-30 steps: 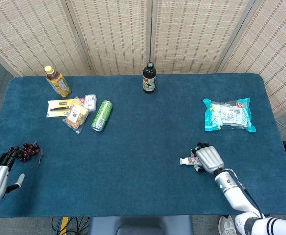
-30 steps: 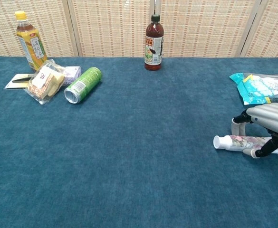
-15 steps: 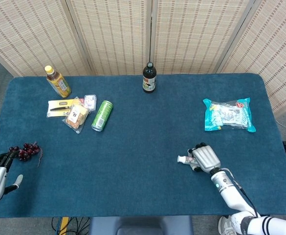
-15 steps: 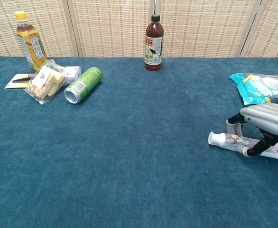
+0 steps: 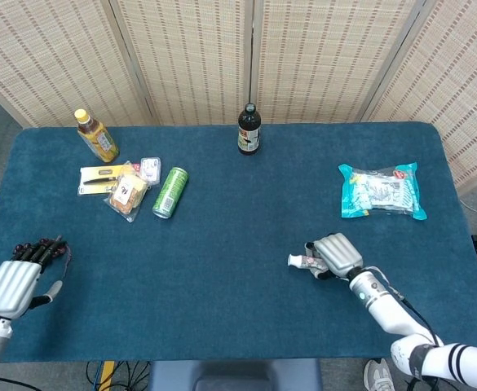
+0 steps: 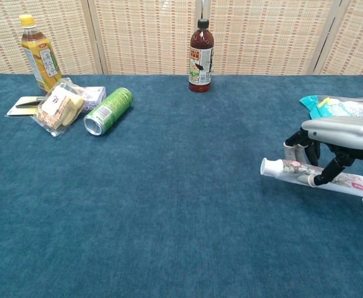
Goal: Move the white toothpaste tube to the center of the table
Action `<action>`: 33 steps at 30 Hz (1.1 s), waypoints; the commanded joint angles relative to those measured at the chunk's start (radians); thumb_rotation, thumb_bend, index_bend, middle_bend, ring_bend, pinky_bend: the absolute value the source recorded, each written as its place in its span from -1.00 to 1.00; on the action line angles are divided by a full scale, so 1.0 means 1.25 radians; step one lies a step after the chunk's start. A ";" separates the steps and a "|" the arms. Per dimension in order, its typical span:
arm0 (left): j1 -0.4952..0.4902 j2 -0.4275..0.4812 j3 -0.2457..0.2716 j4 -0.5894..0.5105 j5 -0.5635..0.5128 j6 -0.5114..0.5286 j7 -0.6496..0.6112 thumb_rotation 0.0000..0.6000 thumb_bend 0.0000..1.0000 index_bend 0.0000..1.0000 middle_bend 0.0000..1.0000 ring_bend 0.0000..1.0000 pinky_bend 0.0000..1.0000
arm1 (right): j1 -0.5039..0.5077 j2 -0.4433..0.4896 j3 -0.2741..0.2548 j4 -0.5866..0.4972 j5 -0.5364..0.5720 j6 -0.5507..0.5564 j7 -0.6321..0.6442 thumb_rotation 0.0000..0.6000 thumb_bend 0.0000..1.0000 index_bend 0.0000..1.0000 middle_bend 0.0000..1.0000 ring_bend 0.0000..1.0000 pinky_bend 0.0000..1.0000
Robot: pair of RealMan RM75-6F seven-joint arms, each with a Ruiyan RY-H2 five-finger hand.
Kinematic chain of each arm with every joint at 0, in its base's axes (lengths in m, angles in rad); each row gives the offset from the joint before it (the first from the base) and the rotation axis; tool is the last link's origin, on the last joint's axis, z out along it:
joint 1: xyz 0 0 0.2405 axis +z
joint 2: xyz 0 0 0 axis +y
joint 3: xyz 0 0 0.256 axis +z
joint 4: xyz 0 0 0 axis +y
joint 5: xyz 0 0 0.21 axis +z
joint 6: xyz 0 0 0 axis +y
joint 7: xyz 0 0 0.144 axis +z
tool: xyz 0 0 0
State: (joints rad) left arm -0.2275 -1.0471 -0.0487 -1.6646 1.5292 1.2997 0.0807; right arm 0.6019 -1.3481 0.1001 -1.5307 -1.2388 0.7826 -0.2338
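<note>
The white toothpaste tube (image 6: 293,169) hangs just above the blue table, cap pointing left, at the right side of the chest view. My right hand (image 6: 333,139) grips it from above, fingers curled around its middle. In the head view the tube's cap (image 5: 293,261) sticks out left of the right hand (image 5: 336,253), near the table's front right. My left hand (image 5: 14,281) hovers at the front left edge, its fingers over a bunch of dark grapes (image 5: 49,244); whether it holds anything does not show.
A dark bottle (image 5: 249,130) stands at the back centre. At the back left lie a green can (image 5: 170,192), a yellow drink bottle (image 5: 96,136) and snack packets (image 5: 129,192). A teal snack bag (image 5: 382,191) lies at the right.
My right hand has lifted the tube and carried it leftward toward the table's middle. My left hand has shifted forward and right over the grapes.
</note>
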 commanded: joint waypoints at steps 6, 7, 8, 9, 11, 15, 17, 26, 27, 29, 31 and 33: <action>-0.112 0.017 -0.015 0.015 0.043 -0.122 -0.096 1.00 -0.43 -0.65 -0.45 -0.45 -0.34 | 0.086 0.091 0.049 -0.077 0.008 -0.123 0.106 1.00 1.00 0.51 0.41 0.07 -0.17; -0.124 0.017 -0.016 0.019 0.046 -0.137 -0.107 1.00 -0.43 -0.65 -0.42 -0.43 -0.33 | 0.096 0.100 0.052 -0.082 0.008 -0.143 0.120 1.00 1.00 0.51 0.41 0.07 -0.17; -0.141 0.016 -0.016 0.023 0.051 -0.155 -0.121 1.00 -0.43 -0.65 -0.39 -0.41 -0.32 | 0.111 0.110 0.058 -0.087 0.006 -0.165 0.136 1.00 1.00 0.52 0.42 0.08 -0.17; -0.152 0.015 -0.016 0.027 0.054 -0.170 -0.131 1.00 -0.43 -0.65 -0.36 -0.40 -0.31 | 0.122 0.117 0.063 -0.090 0.006 -0.182 0.150 1.00 1.00 0.52 0.42 0.08 -0.16; -0.180 0.011 -0.017 0.033 0.058 -0.202 -0.150 1.00 -0.43 -0.65 -0.31 -0.36 -0.27 | 0.148 0.130 0.076 -0.099 0.005 -0.222 0.182 1.00 1.00 0.52 0.42 0.09 -0.15; -0.227 0.000 -0.015 0.037 0.062 -0.259 -0.195 1.00 -0.43 -0.66 -0.15 -0.18 -0.11 | 0.204 0.143 0.100 -0.105 0.001 -0.293 0.227 1.00 1.00 0.52 0.42 0.09 -0.15; -0.250 -0.008 -0.014 0.042 0.070 -0.281 -0.213 1.00 -0.43 -0.67 -0.09 -0.11 -0.02 | 0.237 0.146 0.112 -0.101 -0.002 -0.329 0.242 1.00 1.00 0.53 0.42 0.10 -0.15; -0.322 -0.045 -0.004 0.051 0.103 -0.327 -0.240 1.00 -0.43 -0.71 0.11 0.12 0.22 | 0.355 0.117 0.128 -0.061 0.010 -0.440 0.274 1.00 1.00 0.54 0.43 0.11 -0.15; -0.327 -0.050 -0.003 0.052 0.106 -0.326 -0.242 1.00 -0.43 -0.71 0.12 0.13 0.23 | 0.365 0.111 0.127 -0.055 0.012 -0.446 0.275 1.00 1.00 0.54 0.43 0.11 -0.15; -0.338 -0.060 -0.002 0.052 0.111 -0.326 -0.246 1.00 -0.43 -0.71 0.14 0.15 0.24 | 0.385 0.094 0.125 -0.040 0.019 -0.458 0.281 1.00 1.00 0.54 0.43 0.11 -0.15; -0.350 -0.069 -0.001 0.052 0.119 -0.326 -0.252 1.00 -0.43 -0.71 0.15 0.16 0.26 | 0.404 0.077 0.123 -0.025 0.024 -0.466 0.284 1.00 1.00 0.54 0.43 0.11 -0.15; -0.359 -0.077 0.001 0.052 0.126 -0.324 -0.257 1.00 -0.43 -0.71 0.16 0.16 0.26 | 0.420 0.061 0.121 -0.010 0.028 -0.469 0.286 1.00 1.00 0.55 0.43 0.12 -0.15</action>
State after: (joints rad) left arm -0.6719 -1.1388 -0.0490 -1.5999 1.6825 0.8937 -0.2373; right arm 1.1139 -1.2590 0.2541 -1.5562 -1.2098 0.2026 0.1194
